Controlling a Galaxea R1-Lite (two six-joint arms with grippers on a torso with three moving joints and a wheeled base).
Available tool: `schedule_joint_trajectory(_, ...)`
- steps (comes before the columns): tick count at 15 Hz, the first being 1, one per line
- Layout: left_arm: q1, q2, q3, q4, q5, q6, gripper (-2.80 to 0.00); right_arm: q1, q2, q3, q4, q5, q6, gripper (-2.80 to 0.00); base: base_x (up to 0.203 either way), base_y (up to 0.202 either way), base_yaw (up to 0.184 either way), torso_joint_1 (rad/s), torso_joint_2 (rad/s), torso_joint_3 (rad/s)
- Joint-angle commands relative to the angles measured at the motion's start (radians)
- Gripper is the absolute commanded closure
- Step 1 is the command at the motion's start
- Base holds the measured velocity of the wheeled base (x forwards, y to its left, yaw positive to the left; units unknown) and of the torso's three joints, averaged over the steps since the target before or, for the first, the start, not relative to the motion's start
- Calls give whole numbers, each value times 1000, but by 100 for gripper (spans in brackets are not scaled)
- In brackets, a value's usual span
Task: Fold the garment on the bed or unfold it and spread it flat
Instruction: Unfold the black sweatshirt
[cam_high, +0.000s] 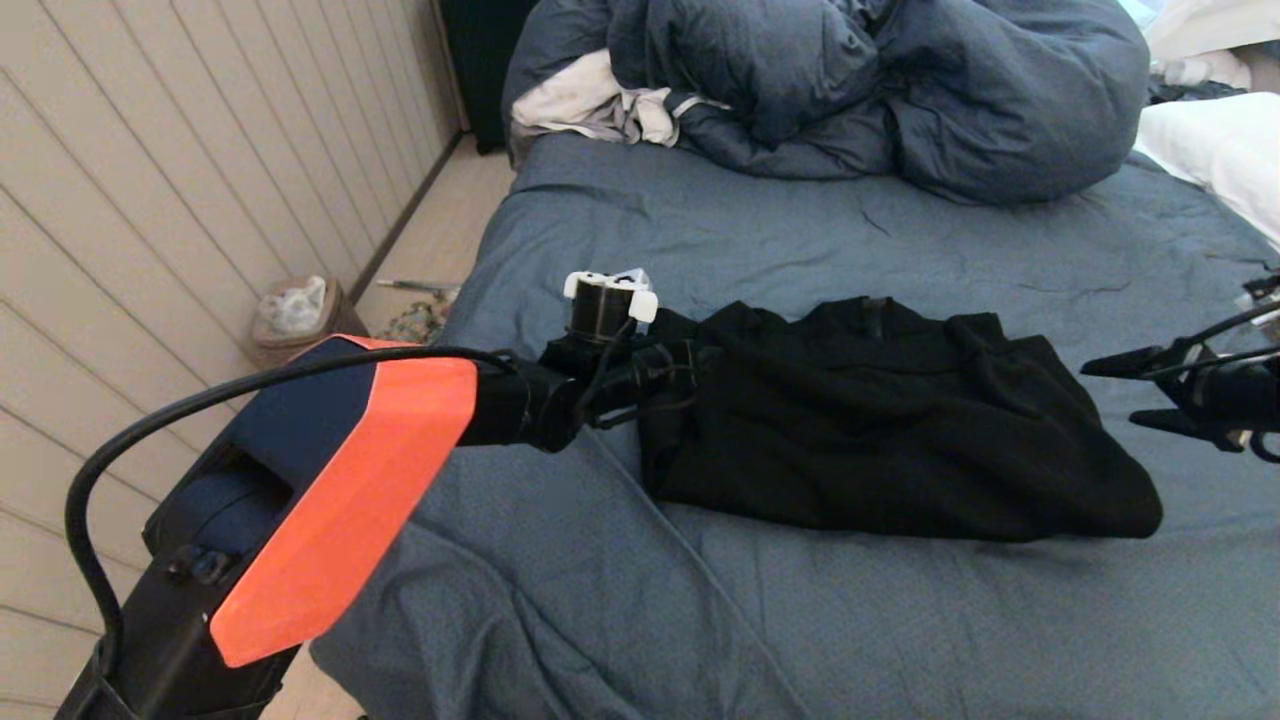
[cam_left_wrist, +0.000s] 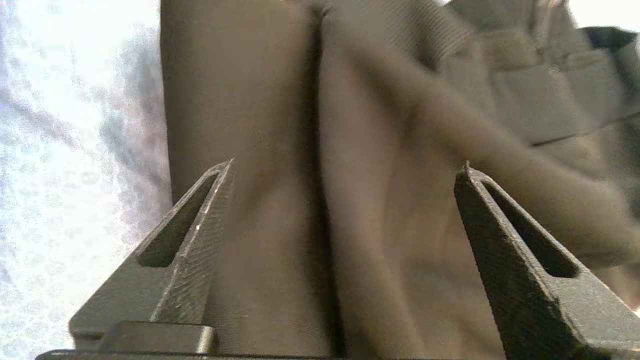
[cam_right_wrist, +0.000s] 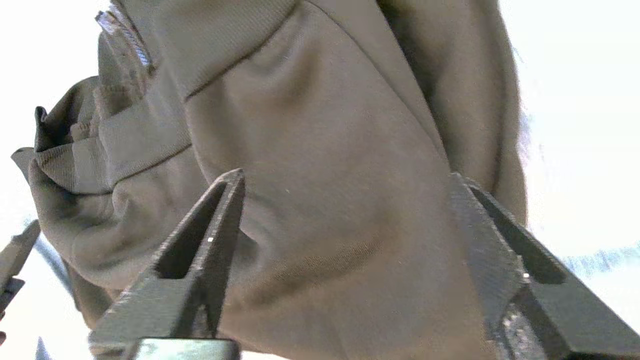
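The garment (cam_high: 880, 420), a black hoodie, lies folded into a wide bundle in the middle of the bed (cam_high: 860, 620), on the wrinkled blue-grey sheet. Its ribbed hem shows in the right wrist view, bunched in folds. The left gripper (cam_left_wrist: 345, 170) is at the left end of the garment, just above the fabric, and its jaws are spread wide with nothing pinched between them. The right gripper (cam_high: 1125, 392) is just beside the right end of the garment, also with jaws spread and holding nothing. Behind the garment, at the far end of the bed, a puffy blue-grey duvet (cam_high: 900, 90) is piled, with a white and grey cloth (cam_high: 590, 105) beside it.
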Motion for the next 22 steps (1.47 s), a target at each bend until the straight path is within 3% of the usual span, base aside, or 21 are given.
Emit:
schedule_joint_trajectory(1, -3, 27, 0, -4, 7, -1, -280, 4, -6, 39, -41, 3, 3, -280, 0, 0, 0, 0, 0, 0)
schedule_joint_trajectory(8, 1, 12, 0, -4, 9, 7, -280, 4, -12, 49, -50, 3, 5, -280, 0, 0, 0, 0, 0, 0)
schedule_joint_trajectory(10, 35, -13, -2, -4, 2, 9, -280, 7, -11, 55, -50, 3, 3, -280, 0, 0, 0, 0, 0, 0)
schedule_joint_trajectory(13, 51, -11, 0, -48, 16, 67, -280, 11, -8, 60, -50, 5, 5, -280, 0, 0, 0, 0, 0, 0)
schedule_joint_trajectory(22, 3, 61, 1, -51, 18, 66, -280, 11, -6, 75, -58, 8, 3, -280, 0, 0, 0, 0, 0, 0)
